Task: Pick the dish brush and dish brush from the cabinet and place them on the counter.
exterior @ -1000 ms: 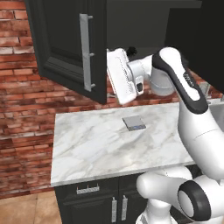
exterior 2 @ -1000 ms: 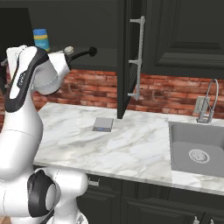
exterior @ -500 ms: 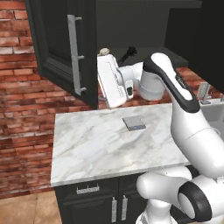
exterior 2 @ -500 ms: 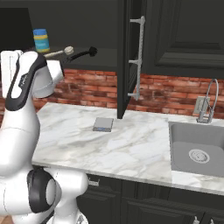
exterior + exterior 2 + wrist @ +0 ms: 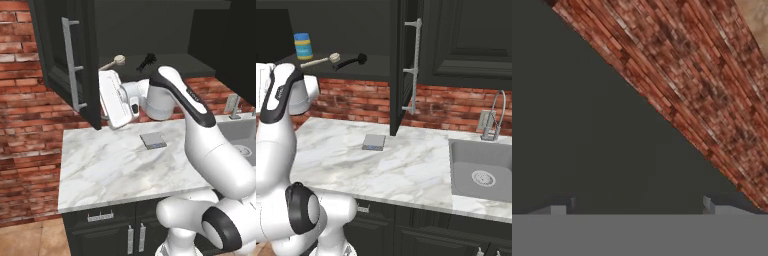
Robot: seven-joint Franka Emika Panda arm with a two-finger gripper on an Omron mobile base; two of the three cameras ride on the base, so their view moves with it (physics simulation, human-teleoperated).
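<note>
Brick-backed kitchen, marble worktop (image 5: 115, 170) lying bare but for grey pad (image 5: 153, 140). Hand (image 5: 106, 97) gaping wide, holding nothing, facing door of cabinet (image 5: 60, 45). Cream brush (image 5: 113, 62) and black brush (image 5: 146, 61) lying on shelf. Advising: rise over shelf lip, straddle cream handle squarely.

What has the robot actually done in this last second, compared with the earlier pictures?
The arm has swung its hand leftward, pushing the cabinet door further open; the pincer stays open and holds nothing. Unchanged: the cream brush and the black brush lie on the cabinet shelf beside the blue and yellow container, and the grey pad sits on the counter.
</note>
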